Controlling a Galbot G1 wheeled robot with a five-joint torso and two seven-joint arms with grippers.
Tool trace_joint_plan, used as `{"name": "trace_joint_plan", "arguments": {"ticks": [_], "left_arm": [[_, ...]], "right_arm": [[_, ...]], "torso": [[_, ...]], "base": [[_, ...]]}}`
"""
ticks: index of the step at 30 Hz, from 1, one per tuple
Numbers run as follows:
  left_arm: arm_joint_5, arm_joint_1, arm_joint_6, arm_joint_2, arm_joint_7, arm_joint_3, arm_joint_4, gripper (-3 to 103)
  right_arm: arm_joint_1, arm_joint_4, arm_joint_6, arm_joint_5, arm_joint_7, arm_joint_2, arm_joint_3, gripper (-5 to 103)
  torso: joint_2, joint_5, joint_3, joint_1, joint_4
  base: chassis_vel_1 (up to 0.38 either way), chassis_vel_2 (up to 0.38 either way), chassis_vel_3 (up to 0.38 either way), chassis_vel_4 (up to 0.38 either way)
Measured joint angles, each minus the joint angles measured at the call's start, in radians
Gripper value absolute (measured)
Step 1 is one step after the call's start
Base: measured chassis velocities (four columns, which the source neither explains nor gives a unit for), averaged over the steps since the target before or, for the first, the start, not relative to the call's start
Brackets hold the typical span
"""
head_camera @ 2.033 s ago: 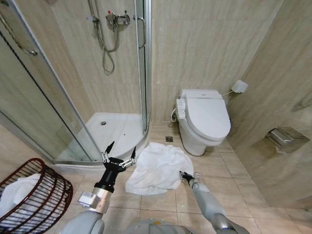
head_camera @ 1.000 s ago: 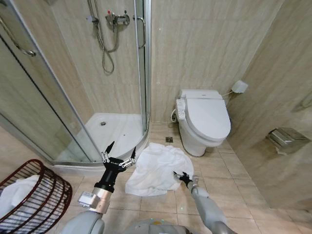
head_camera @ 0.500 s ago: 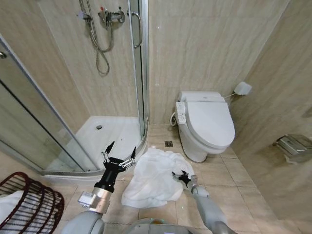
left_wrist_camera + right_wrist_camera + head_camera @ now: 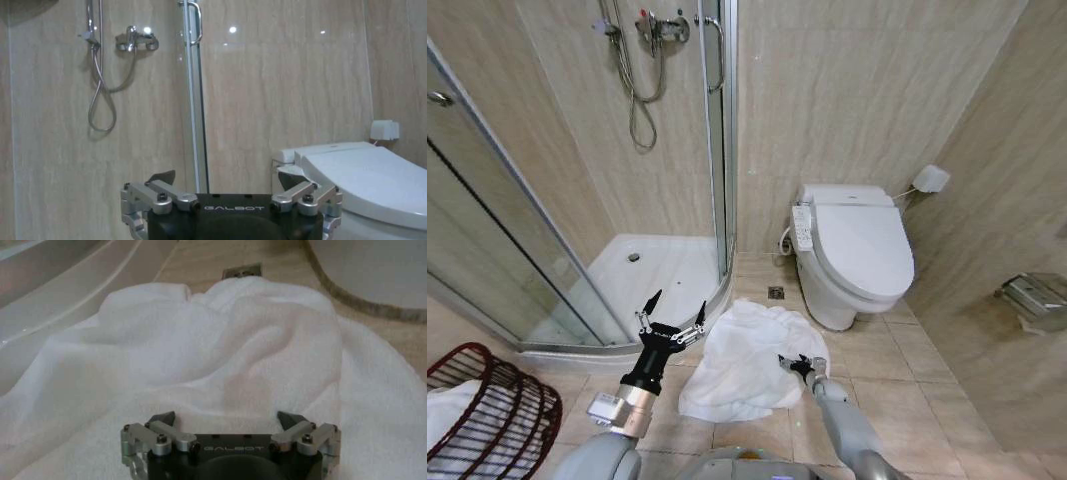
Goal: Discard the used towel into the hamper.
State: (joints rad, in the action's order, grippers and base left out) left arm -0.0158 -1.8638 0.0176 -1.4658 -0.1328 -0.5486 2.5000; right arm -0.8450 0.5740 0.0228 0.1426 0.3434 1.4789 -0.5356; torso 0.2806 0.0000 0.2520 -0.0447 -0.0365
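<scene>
Hovering over white towel (image 4: 747, 360) on floor, right gripper (image 4: 799, 366) unclenched, fingers apart; left gripper (image 4: 671, 318) raised beside towel, spread wide, empty; hamper (image 4: 489, 420) well left of it

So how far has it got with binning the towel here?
Nothing is finished: the towel lies crumpled on the floor tiles between the shower tray and the toilet. In hand: the right gripper is open, low at the towel's edge, not yet gripping it. The left gripper is open and raised, idle. Left: grasp, lift, carry to the hamper at the robot's left.
</scene>
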Motion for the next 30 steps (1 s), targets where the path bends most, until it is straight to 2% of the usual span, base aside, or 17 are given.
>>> {"name": "trace_joint_plan", "arguments": {"ticks": [4,6,8,10,11,16,21,25,27,29,30], "left_arm": [[0.000,0.000,0.000,0.000,0.000,0.000,0.000,100],[0.000,0.000,0.000,0.000,0.000,0.000,0.000,100],[0.000,0.000,0.000,0.000,0.000,0.000,0.000,100],[0.000,0.000,0.000,0.000,0.000,0.000,0.000,100],[0.000,0.000,0.000,0.000,0.000,0.000,0.000,100],[0.000,0.000,0.000,0.000,0.000,0.000,0.000,100],[0.000,0.000,0.000,0.000,0.000,0.000,0.000,100],[0.000,0.000,0.000,0.000,0.000,0.000,0.000,100],[0.000,0.000,0.000,0.000,0.000,0.000,0.000,100],[0.000,0.000,0.000,0.000,0.000,0.000,0.000,100],[0.000,0.000,0.000,0.000,0.000,0.000,0.000,100]], "right_arm": [[0.003,-0.004,-0.001,0.001,0.001,-0.002,0.001,95],[0.003,-0.003,-0.001,-0.001,0.001,-0.004,0.001,84],[0.002,-0.002,-0.001,-0.004,0.001,-0.005,0.001,84],[-0.002,-0.002,0.001,-0.013,0.001,-0.006,0.000,73],[-0.002,-0.002,0.001,-0.013,0.001,-0.006,0.000,73],[-0.009,-0.002,0.005,-0.017,0.002,-0.007,-0.002,46],[-0.016,0.002,0.010,-0.016,0.003,-0.008,-0.002,35],[-0.025,0.009,0.032,-0.017,0.009,-0.009,-0.008,14],[-0.024,0.011,0.037,-0.016,0.010,-0.009,-0.011,14],[-0.023,0.023,0.045,-0.018,0.016,-0.016,-0.012,4],[-0.023,0.023,0.045,-0.018,0.016,-0.016,-0.012,4]], "torso": [[-0.015,-0.0001,-0.012,0.004,0.0000],[-0.024,-0.0001,-0.019,0.006,0.0001],[-0.026,-0.0002,-0.020,0.006,0.0000],[-0.028,-0.0002,-0.022,0.006,0.0001],[-0.028,-0.0002,-0.022,0.006,0.0001],[-0.028,0.0000,-0.022,0.006,0.0001],[-0.027,0.0000,-0.021,0.006,0.0000],[-0.026,0.0002,-0.020,0.005,0.0000],[-0.025,0.0003,-0.020,0.005,0.0000],[-0.025,0.0003,-0.020,0.005,-0.0002],[-0.025,0.0003,-0.020,0.005,-0.0002]], "base": [[0.000,0.000,0.000,0.000],[0.000,0.000,0.000,0.000],[0.000,0.000,0.000,0.000],[0.000,0.000,0.000,0.000],[0.000,0.000,0.000,0.000],[0.000,0.000,0.000,0.000],[0.000,0.000,0.000,0.000],[0.000,0.000,0.000,0.000],[0.000,0.000,0.000,0.000],[0.000,0.000,0.000,0.000],[0.000,0.000,0.000,0.000]]}}
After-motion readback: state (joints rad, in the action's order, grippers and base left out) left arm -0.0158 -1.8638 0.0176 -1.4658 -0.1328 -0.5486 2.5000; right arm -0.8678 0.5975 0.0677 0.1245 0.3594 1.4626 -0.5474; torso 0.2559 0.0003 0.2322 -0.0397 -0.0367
